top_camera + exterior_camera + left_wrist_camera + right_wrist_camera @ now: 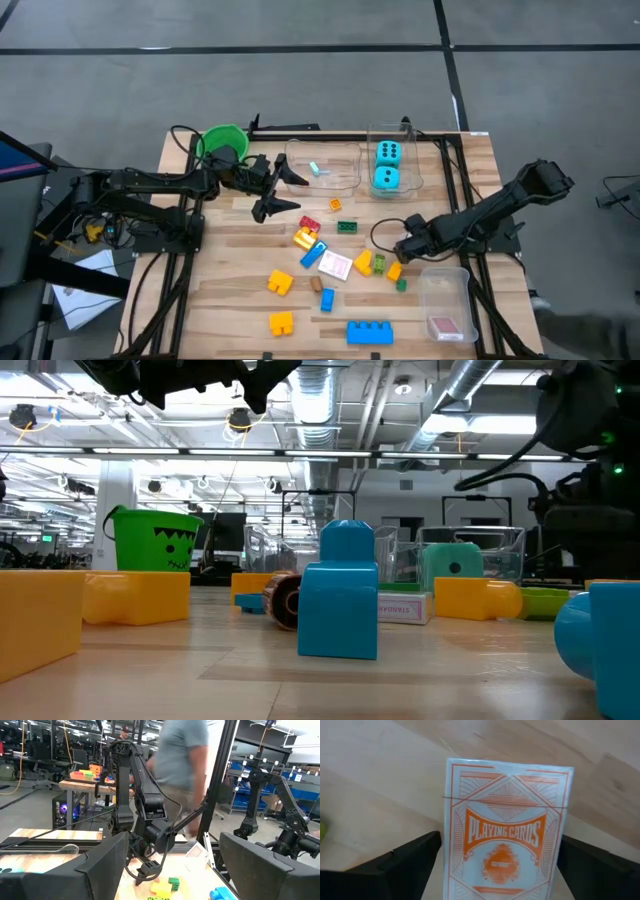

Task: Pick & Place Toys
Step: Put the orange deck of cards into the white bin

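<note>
Overhead, the wooden surface (pixel 230 300) carries scattered building blocks (pixel 369 332), with two cyan dice (pixel 387 166) sitting in a clear tub (pixel 412 160) at the far edge. Nearer the middle, the right end effector (pixel 392 252) is low over the surface, fingers (pixel 407 862) spread apart either side of a box of playing cards (pixel 506 827). Further left, the left end effector (pixel 282 192) hovers beside a green bucket (pixel 222 142), fingers apart and empty.
</note>
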